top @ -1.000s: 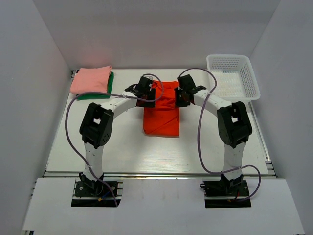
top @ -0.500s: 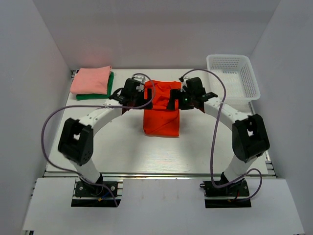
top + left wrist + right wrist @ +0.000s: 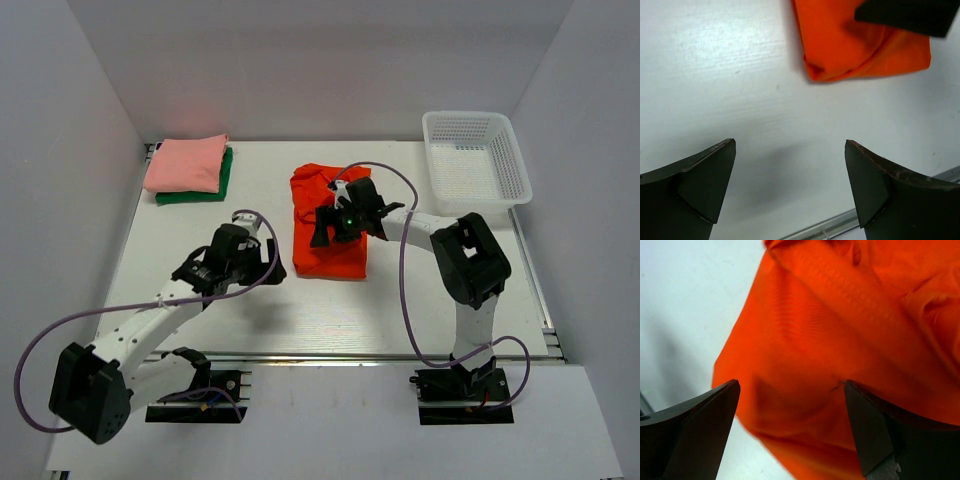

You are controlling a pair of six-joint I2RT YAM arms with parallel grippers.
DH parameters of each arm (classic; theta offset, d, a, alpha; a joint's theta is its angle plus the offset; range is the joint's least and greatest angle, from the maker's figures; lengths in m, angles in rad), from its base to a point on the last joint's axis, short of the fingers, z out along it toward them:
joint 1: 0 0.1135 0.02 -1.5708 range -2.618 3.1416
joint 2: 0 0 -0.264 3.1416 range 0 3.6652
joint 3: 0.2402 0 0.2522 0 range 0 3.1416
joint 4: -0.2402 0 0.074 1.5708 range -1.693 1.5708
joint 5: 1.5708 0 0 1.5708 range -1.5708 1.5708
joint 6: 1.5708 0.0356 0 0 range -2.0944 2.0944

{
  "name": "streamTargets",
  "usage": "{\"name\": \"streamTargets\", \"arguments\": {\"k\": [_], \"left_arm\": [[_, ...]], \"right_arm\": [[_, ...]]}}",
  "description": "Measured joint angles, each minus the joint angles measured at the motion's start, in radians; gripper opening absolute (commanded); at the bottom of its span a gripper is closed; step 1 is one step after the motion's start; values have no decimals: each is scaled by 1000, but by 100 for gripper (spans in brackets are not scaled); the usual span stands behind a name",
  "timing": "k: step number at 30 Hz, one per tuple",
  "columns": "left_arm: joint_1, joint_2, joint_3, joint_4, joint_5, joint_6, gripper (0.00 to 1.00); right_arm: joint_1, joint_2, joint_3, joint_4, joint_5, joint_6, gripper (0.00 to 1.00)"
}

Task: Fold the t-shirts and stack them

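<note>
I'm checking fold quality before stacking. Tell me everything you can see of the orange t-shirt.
The orange t-shirt is bright orange-red soft cloth, folded into a rough rectangle, its far end bunched and creased, a stitched seam showing. It lies on the white table near the middle, apart from the pink shirt. The right gripper is open directly over it; whether its fingers touch is unclear.
</note>
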Motion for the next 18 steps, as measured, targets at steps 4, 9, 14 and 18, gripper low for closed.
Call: {"name": "streamTargets", "arguments": {"k": [4,9,14,18], "left_arm": [[0,-82,-51,-24,0,-20,100],[0,-93,-56,-19,2,-31,100],[0,-58,-56,-17,4,-35,100],[0,-26,-56,-18,11,-34,100]], "right_arm": [[-1,49,20,57,34,13,90],[-2,85,100,121,114,19,90],[-7,170,249,142,192,7,90],[-15,240,349,112,240,-11,90]]}}
